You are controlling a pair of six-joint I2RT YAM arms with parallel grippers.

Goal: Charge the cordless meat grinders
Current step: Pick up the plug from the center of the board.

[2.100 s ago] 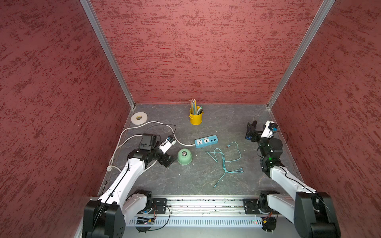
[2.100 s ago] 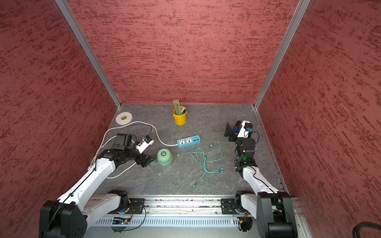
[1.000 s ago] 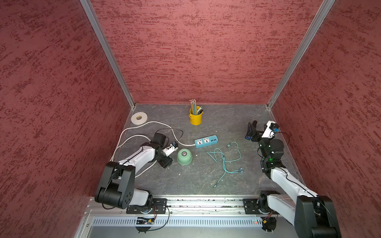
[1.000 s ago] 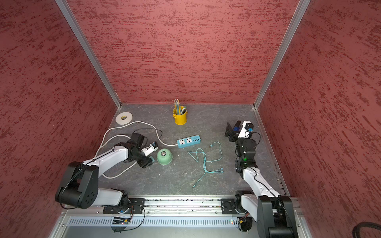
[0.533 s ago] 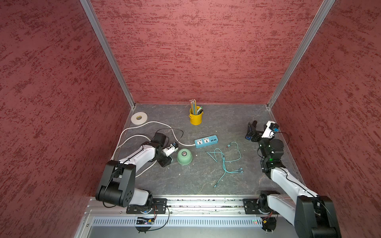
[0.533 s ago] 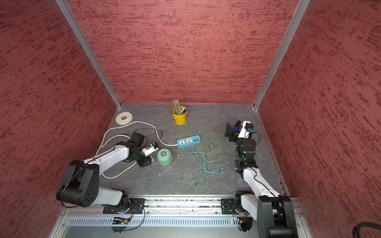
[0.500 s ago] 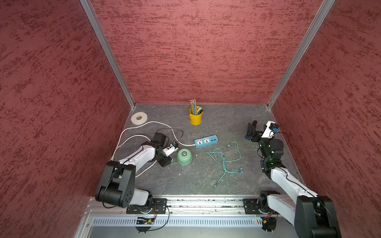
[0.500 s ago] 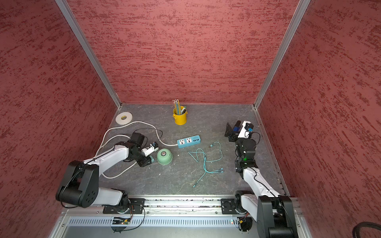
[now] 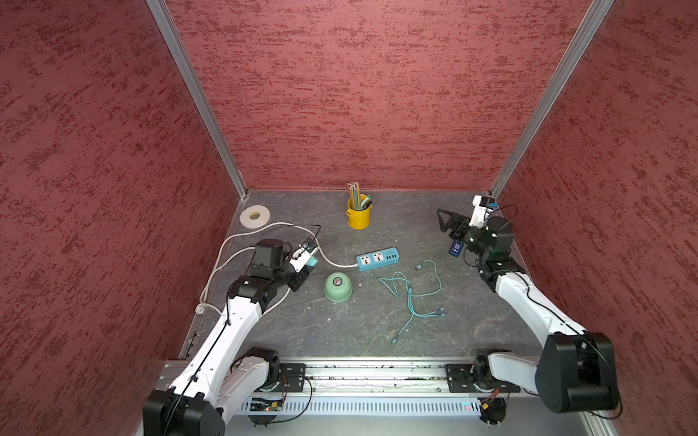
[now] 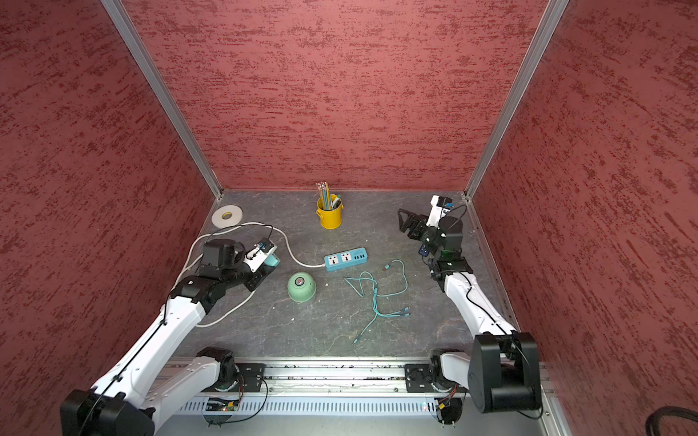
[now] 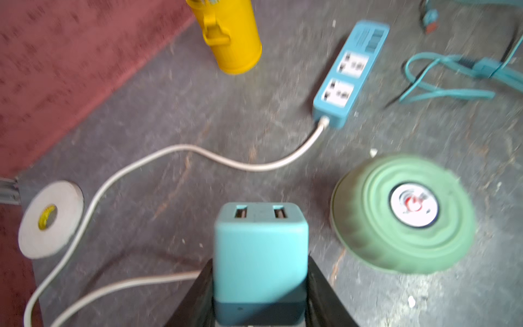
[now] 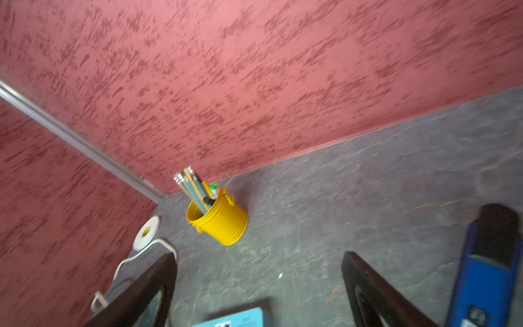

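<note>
- Nearest us, the teal charging cable lies in a loose tangle, well apart from both arms. We judge its loops could snag a finger or drag along when one end is lifted.
- The mint-green grinder sits dome-up on the table between the cable and the left arm, with nothing plugged into it. It is near the left gripper, so a low sweep toward the strip could knock it aside.
- That gripper is partly closed, its jaws clamped on the sides of the teal plug adapter, which appears lifted off the table. We cannot see the prongs. A grip at one end may let the cube twist when it is pressed into a socket.
- The blue power strip lies unheld, so a one-handed push could shove it away. Its white cord passes close by the left arm and could catch.
- Farthest, the right gripper stands wide open and empty, near a small blue object that it might nudge.
</note>
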